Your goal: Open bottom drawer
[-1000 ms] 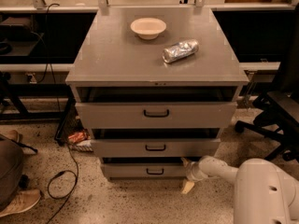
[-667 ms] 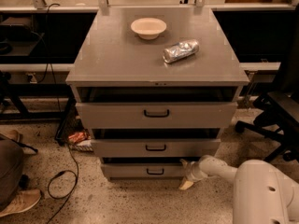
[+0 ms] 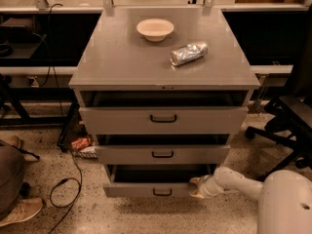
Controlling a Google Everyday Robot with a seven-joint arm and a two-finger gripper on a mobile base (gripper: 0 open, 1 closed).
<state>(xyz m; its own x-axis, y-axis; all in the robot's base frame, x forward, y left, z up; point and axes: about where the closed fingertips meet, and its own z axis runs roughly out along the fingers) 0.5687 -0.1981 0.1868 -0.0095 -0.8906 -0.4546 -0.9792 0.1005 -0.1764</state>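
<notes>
Working from the single camera view: the bottom drawer (image 3: 141, 189) sits lowest in the cabinet, partly out, with a dark gap above its front panel. The gripper (image 3: 197, 188) is at the right end of that panel, not on the black handle (image 3: 162, 192). It's probably using the panel edge as its pull point. Spread or clamped, I can't tell. The arm comes in low from the right, likely to stay clear of the drawers above.
</notes>
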